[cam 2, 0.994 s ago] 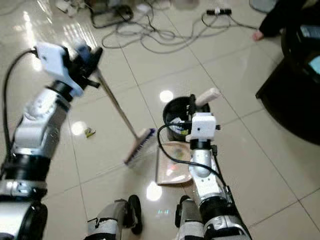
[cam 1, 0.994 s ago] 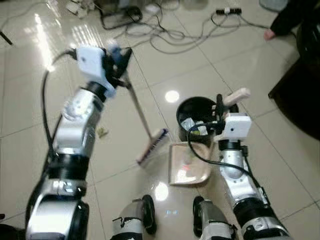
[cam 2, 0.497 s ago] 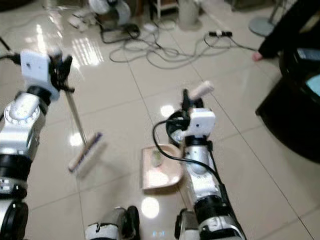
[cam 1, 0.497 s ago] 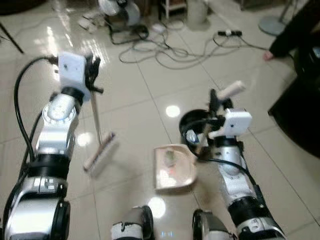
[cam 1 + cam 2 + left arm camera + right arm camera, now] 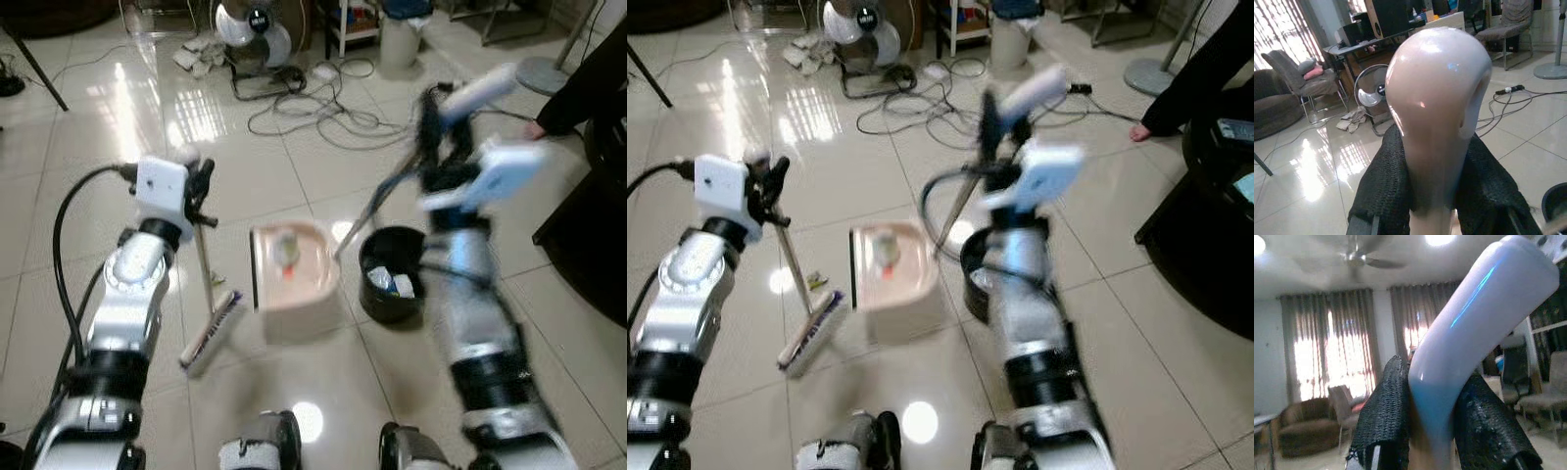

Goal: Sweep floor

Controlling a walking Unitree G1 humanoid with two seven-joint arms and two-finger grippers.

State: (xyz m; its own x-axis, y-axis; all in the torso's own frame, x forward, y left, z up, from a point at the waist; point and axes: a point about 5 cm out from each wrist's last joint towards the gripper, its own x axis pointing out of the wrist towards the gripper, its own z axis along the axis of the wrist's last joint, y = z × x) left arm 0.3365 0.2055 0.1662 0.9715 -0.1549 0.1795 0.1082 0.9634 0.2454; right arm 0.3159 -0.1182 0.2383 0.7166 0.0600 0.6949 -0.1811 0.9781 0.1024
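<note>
My left gripper (image 5: 199, 189) is shut on the top of the broom handle (image 5: 1434, 107), whose pale knob sits between the black fingers (image 5: 1383, 196). The broom hangs down to its head (image 5: 211, 331) on the tiles. My right gripper (image 5: 438, 106), raised and blurred, is shut on the long dustpan handle (image 5: 1469, 333). The beige dustpan (image 5: 291, 266) is lifted off the floor, tilted, with a small piece of rubbish (image 5: 286, 250) in it. It hangs just left of the black bin (image 5: 392, 282), which holds some litter.
Cables (image 5: 313, 103) and a fan (image 5: 250, 24) lie on the floor farther ahead, beside a white bin (image 5: 400, 34). A person's foot (image 5: 537, 127) and dark furniture (image 5: 598, 245) are on the right. My feet (image 5: 265, 450) stand below the pan.
The right arm has swung up, lifting the dustpan off the floor and to the left of the bin. The broom has moved left and stands steeper. The camera has tilted upward.
</note>
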